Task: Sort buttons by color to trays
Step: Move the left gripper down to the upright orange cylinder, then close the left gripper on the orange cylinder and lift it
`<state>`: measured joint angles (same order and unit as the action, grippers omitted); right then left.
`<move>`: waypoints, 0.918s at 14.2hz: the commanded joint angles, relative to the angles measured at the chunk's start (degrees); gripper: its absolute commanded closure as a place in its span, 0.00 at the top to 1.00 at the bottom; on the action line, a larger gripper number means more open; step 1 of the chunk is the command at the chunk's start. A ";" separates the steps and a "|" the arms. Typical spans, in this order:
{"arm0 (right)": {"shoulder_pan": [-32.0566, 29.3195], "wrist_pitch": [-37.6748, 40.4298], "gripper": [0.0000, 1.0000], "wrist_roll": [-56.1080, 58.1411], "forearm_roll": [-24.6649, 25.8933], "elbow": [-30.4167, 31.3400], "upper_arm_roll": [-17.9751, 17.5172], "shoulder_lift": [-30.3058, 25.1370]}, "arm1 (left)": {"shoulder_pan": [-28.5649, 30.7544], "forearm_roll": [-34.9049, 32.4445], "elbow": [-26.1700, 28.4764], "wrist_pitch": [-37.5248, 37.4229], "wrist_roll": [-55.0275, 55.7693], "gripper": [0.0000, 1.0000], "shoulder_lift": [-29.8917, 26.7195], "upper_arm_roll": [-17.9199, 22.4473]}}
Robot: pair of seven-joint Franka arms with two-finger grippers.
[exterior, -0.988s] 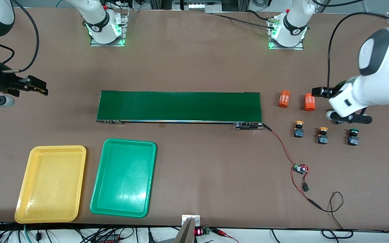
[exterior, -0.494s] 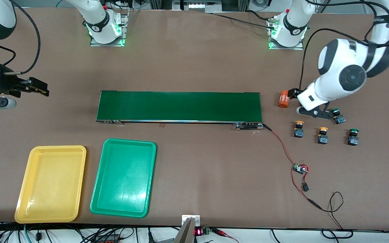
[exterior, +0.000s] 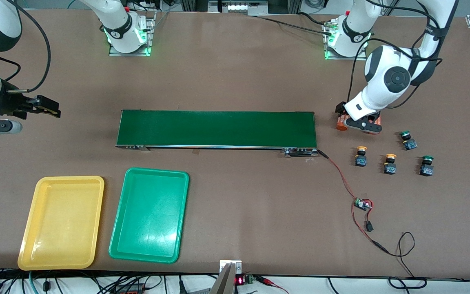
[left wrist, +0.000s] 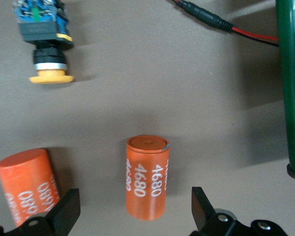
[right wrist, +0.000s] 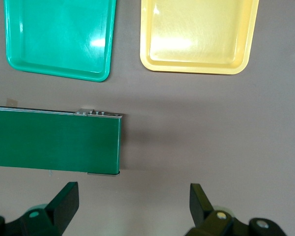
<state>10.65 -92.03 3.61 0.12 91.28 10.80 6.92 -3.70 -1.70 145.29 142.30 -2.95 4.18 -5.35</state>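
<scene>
Two yellow-capped buttons (exterior: 361, 156) (exterior: 390, 163) and two green-capped buttons (exterior: 409, 140) (exterior: 426, 165) stand on the table at the left arm's end. My left gripper (exterior: 356, 121) (left wrist: 136, 211) hangs open just above the table over two orange cylinders (exterior: 340, 123). One cylinder (left wrist: 147, 179) lies between its fingers untouched, and a yellow button (left wrist: 46, 44) shows farther off. The yellow tray (exterior: 61, 222) (right wrist: 199, 34) and green tray (exterior: 149, 214) (right wrist: 59, 37) lie side by side near the front camera. My right gripper (exterior: 49, 107) (right wrist: 132, 206) waits open above the table at the right arm's end.
A long dark green conveyor belt (exterior: 216, 128) (right wrist: 54, 145) (left wrist: 292, 83) crosses the table's middle. A red and black wire (exterior: 343, 179) runs from its end to a small circuit board (exterior: 362, 203), nearer the front camera than the buttons. The second orange cylinder (left wrist: 27, 184) lies beside one left finger.
The left arm has swung in from the table's end toward the belt and now hangs over the orange cylinders, uncovering one green button. The right gripper has barely shifted.
</scene>
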 commanded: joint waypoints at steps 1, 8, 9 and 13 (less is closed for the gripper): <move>-0.10 0.27 1.00 -0.09 -1.08 -1.19 0.10 0.47 | 0.00 -1.03 1.13 5.33 -1.18 1.00 3.36 -0.10; -0.19 0.97 1.00 0.26 -1.08 -1.19 0.10 0.47 | 1.14 -1.03 1.76 9.85 -3.73 0.45 9.09 -0.19; -0.36 0.97 1.00 0.61 -1.08 -1.19 0.10 0.55 | 1.32 -1.03 1.41 7.84 -3.73 0.35 9.09 -0.19; -0.27 0.53 1.00 0.70 -1.00 -1.19 0.10 0.64 | 1.50 -1.03 0.70 6.41 -4.00 0.23 6.90 -0.19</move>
<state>10.62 -91.96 3.61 0.10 91.28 10.80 6.98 -2.87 -1.71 146.72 150.47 -6.00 13.10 -5.37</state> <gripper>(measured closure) 0.000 0.511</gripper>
